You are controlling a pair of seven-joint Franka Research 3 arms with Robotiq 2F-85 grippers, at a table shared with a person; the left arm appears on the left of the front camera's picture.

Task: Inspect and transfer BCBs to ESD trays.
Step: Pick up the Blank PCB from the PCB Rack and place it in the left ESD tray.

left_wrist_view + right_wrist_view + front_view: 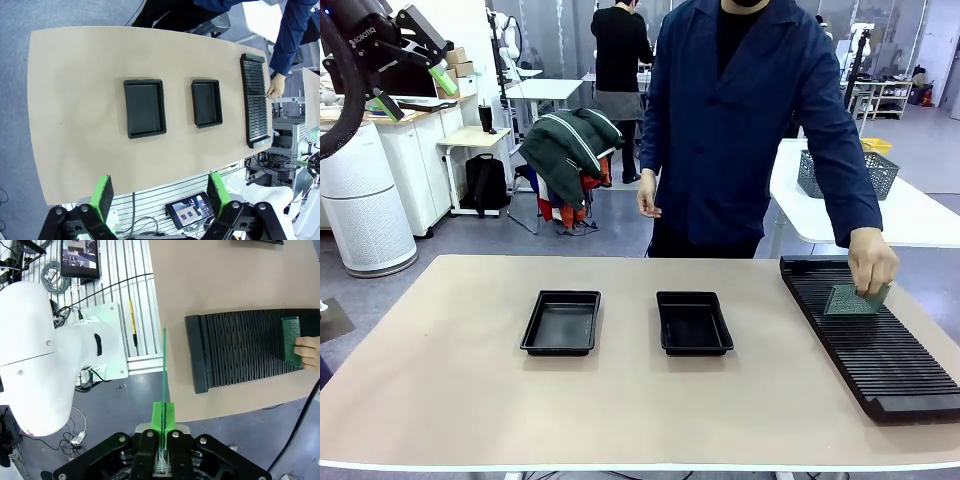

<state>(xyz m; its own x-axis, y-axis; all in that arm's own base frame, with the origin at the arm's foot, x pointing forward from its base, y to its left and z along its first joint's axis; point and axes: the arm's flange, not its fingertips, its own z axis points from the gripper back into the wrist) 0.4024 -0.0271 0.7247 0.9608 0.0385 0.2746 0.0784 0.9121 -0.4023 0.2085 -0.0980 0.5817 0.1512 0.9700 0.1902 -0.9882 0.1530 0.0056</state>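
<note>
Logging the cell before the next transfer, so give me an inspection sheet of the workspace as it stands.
Surface: beige table, no spills or marks seen.
Job's things: left ESD tray and right ESD tray, both empty; person's hand holds a BCB at the slotted rack.
Clutter: nothing seen.
Grippers: left gripper open, high above the table; right gripper shut on a thin green board, seen edge-on, likely another BCB.
Cables: cable bundle beside the robot base, off the table.
Surroundings: jacket on a chair; mesh basket on a white side table.
</note>
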